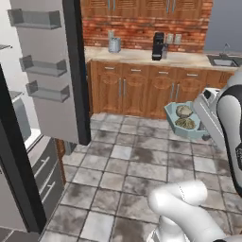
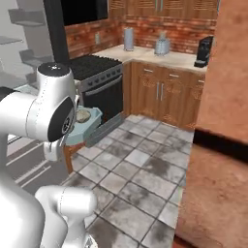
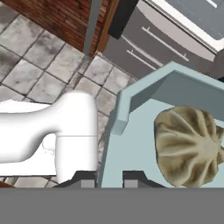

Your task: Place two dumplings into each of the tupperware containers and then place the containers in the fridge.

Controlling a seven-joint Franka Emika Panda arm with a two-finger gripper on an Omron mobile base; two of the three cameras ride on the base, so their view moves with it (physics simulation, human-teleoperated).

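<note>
Gripper [image 3: 109,177] pinched on the rim of the pale teal tub [image 1: 171,112], held in the air above the tiled floor [image 1: 132,165], two dumplings [image 1: 184,111] inside the tub, fridge [image 1: 28,142] well left of the tub, door [image 1: 75,71] open.

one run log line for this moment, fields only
phase: carrying to fridge | gripper: shut on teal container rim | load: two dumplings inside | fridge door: open | container: held above floor
</note>
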